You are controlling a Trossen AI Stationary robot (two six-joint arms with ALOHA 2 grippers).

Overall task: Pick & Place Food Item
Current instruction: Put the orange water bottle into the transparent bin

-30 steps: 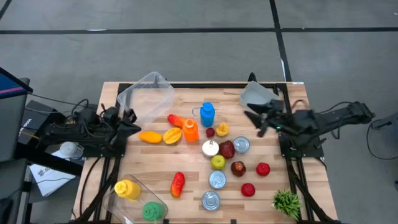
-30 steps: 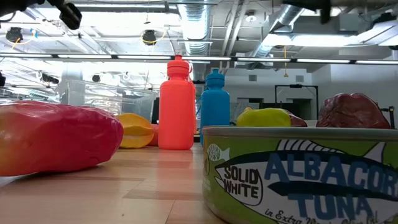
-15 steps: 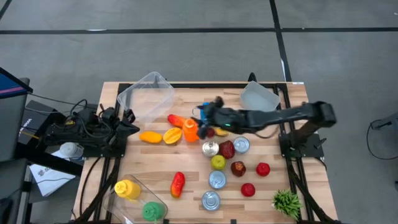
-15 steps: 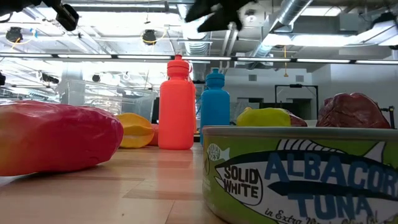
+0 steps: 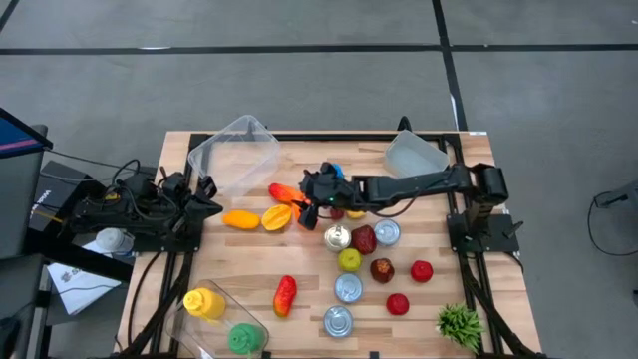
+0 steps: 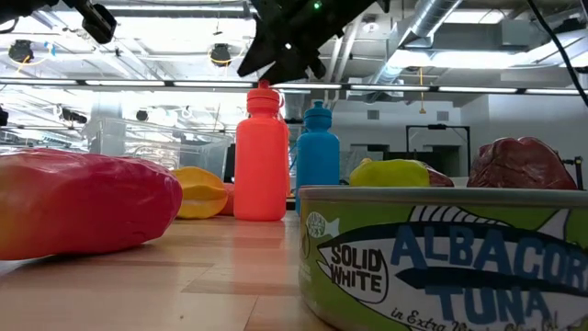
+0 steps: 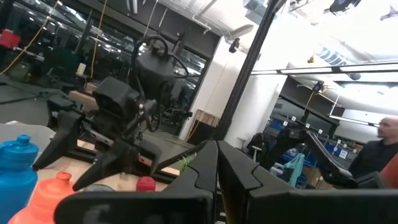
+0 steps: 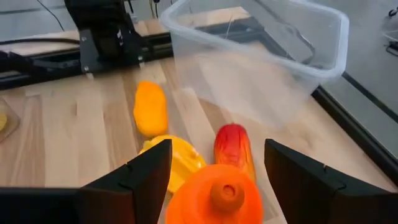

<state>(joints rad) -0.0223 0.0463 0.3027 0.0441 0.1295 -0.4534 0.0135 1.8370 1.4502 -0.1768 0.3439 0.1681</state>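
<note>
Orange bottle (image 8: 214, 198) sits between the right end effector (image 8: 214, 177)'s spread fingers, ungripped.

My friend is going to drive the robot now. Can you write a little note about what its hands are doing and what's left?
Right gripper: open, above the orange plastic bottle, fingers either side of its cap, holding nothing.
Left gripper: shut, empty, waiting at the table's left edge.
The clear plastic tub stands upright at the back left. The red-orange mango-like fruit and the orange fruit pieces sit by the bottle.
Done: nothing picked up.
Left: grab an item, place it.
</note>
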